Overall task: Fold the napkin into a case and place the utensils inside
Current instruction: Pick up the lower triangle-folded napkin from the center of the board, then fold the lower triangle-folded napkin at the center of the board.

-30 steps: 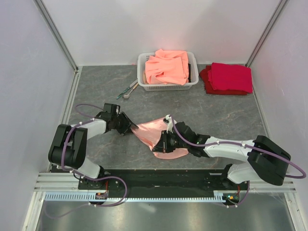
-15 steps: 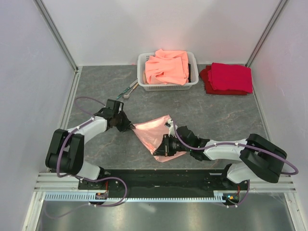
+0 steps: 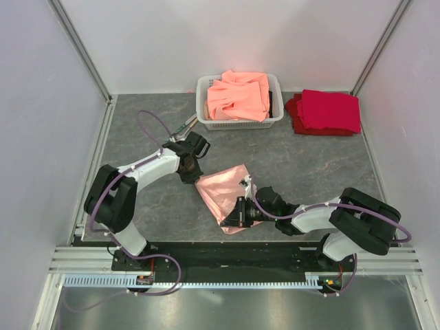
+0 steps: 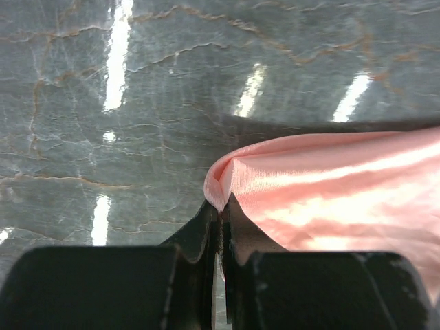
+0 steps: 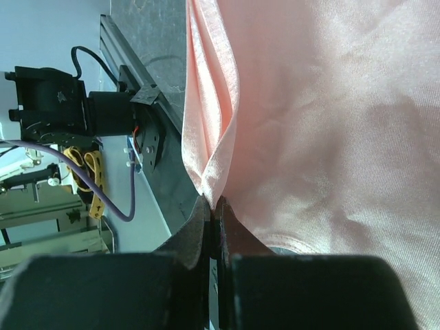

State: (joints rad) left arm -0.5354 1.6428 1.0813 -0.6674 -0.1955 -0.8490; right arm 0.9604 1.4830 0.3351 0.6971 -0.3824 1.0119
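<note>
The pale-pink napkin [image 3: 223,196] is held stretched between both grippers at the table's middle. My left gripper [image 3: 195,180] is shut on its far left corner; in the left wrist view the cloth [image 4: 330,192] bunches at the closed tips [image 4: 218,206]. My right gripper [image 3: 237,214] is shut on its near edge; in the right wrist view the cloth [image 5: 323,124] fills the frame above the closed tips [image 5: 212,205]. The utensils [image 3: 184,128], a silvery spoon and teal-handled pieces, lie left of the basket, partly hidden by the left arm.
A white basket [image 3: 204,103] with heaped orange-salmon cloths stands at the back centre. A stack of deep red folded cloths [image 3: 326,112] lies to its right. White walls close in the grey marbled table [image 3: 137,206] on three sides.
My left gripper has closed on its napkin corner. My right gripper has shifted slightly lower. The napkin now lies narrower and more bunched.
</note>
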